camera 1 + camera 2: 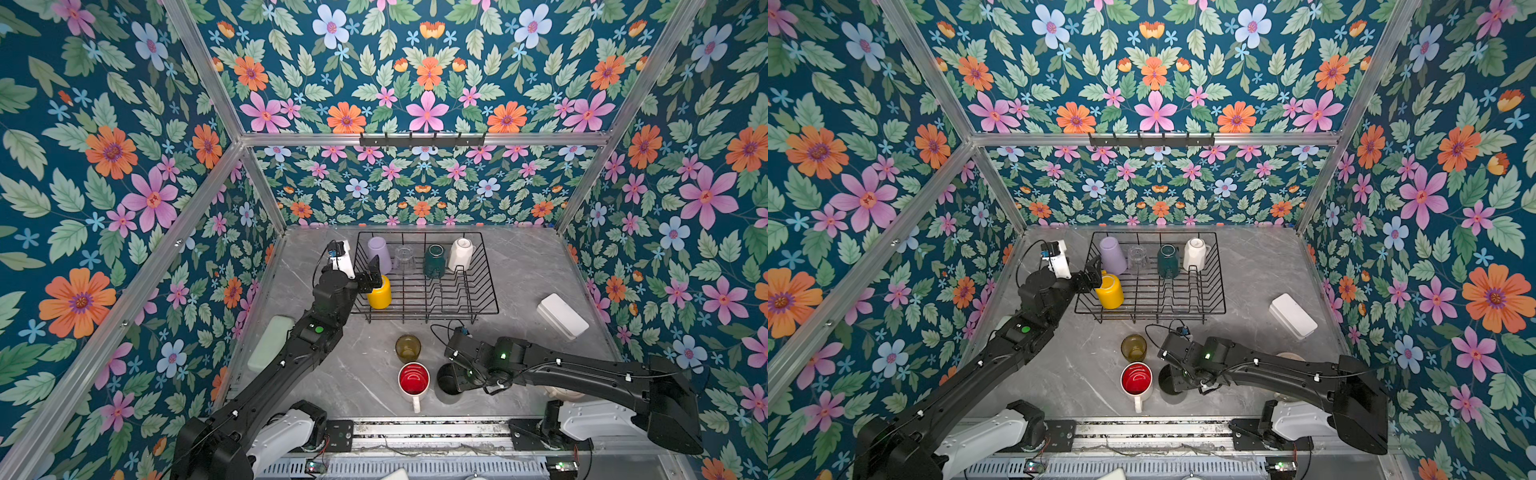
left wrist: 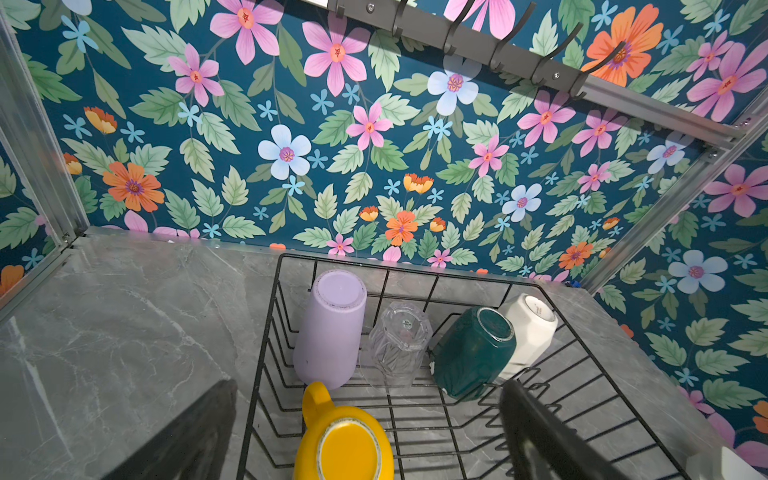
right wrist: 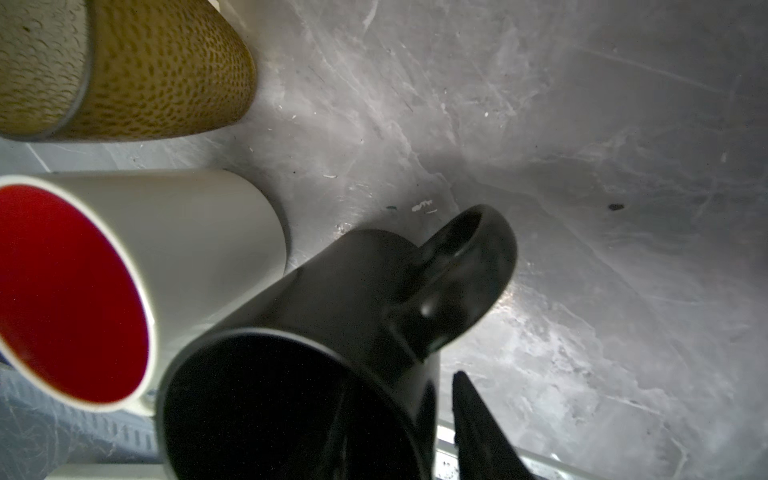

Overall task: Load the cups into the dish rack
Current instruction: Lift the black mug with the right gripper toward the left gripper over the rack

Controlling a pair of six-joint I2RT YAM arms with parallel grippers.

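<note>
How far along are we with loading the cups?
Done: five cups sit in the dish rack: lilac tumbler, clear glass, teal mug, white faceted mug, and yellow mug under the open left gripper. In hand: the right gripper is at the black mug's rim; a firm grip isn't clear. Left: olive glass and red-lined white mug, both upright on the table.

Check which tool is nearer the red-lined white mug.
Right. The right tool is at the black mug, which stands just beside the red-lined white mug. The left tool is away at the dish rack, open above the yellow mug.
</note>
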